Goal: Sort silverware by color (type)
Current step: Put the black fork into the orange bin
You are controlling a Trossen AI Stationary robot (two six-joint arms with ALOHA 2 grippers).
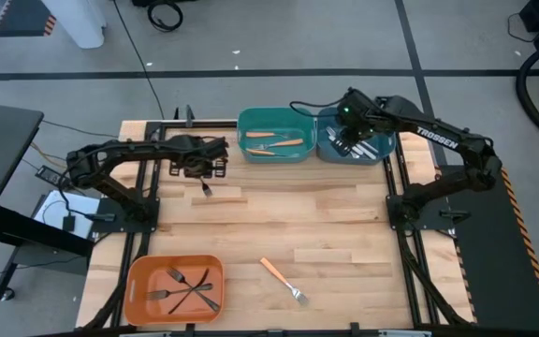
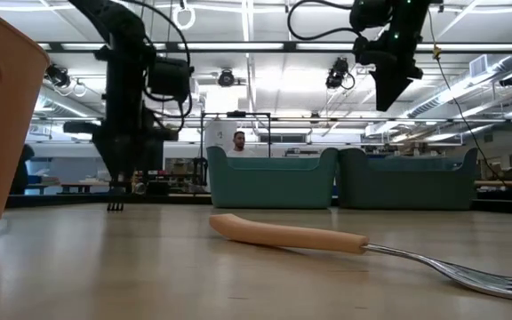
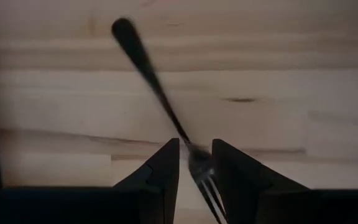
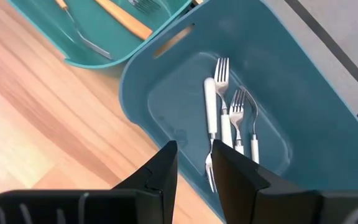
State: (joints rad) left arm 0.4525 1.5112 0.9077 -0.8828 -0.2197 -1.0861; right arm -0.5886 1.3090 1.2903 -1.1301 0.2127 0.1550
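From above, the left gripper is above a black fork with its jaws parted, left of the teal bin. At table level, the orange-handled fork is lying before that bin. Wrist-on, the right gripper is hovering with parted jaws over silver forks in the blue bin, right of it.

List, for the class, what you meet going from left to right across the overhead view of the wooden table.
Orange plastic bin holding dark forks → left gripper partly open above a dark fork → orange-handled fork with metal tines lying loose on the table → blue plastic bin, with the right gripper above it.
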